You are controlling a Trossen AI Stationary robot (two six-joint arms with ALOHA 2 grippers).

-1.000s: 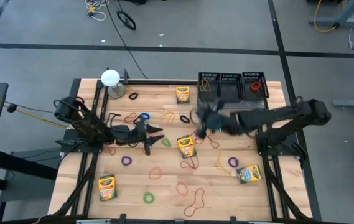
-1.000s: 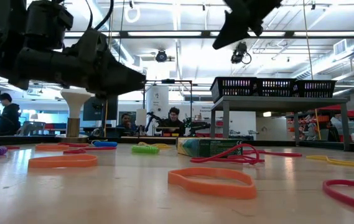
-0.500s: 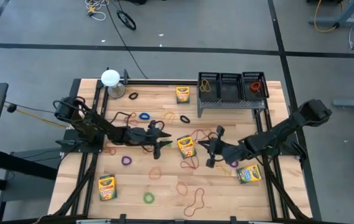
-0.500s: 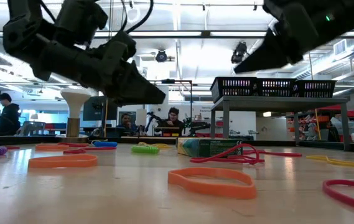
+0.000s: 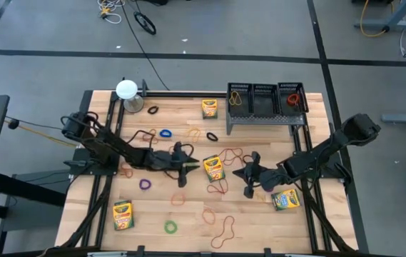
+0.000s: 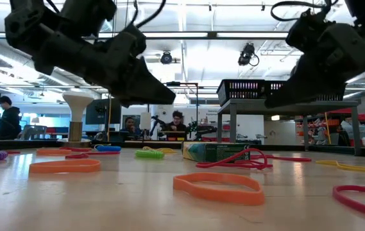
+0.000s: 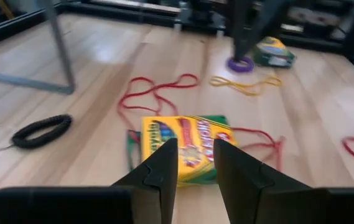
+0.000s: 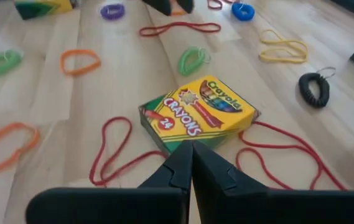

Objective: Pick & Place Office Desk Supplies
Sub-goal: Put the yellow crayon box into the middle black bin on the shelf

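A yellow-and-green crayon box (image 5: pixel 213 168) lies flat in the middle of the table, with red rubber bands (image 5: pixel 220 187) beside it. My left gripper (image 5: pixel 190 166) hovers just left of the box, open, with the box (image 7: pixel 186 146) showing beyond the narrow gap between its fingers (image 7: pixel 195 168). My right gripper (image 5: pixel 240 173) hovers just right of the same box (image 8: pixel 195 112), shut (image 8: pixel 191 155). In the low view both grippers stand above the tabletop. More crayon boxes lie at the far middle (image 5: pixel 210 108), near left (image 5: pixel 123 214) and right (image 5: pixel 285 199). Coloured rubber bands are scattered all over the wood.
A black wire-mesh rack (image 5: pixel 267 100) on legs stands at the far right, with bands in its compartments. A white round-topped object (image 5: pixel 126 89) stands at the far left corner. People (image 6: pixel 179 122) sit in the room beyond the table.
My right gripper has swung down from beside the rack toward the near edge and now hangs low just right of the middle crayon box. My left gripper has moved toward the table's right, up to that box, and has tipped more downward. The box has not moved.
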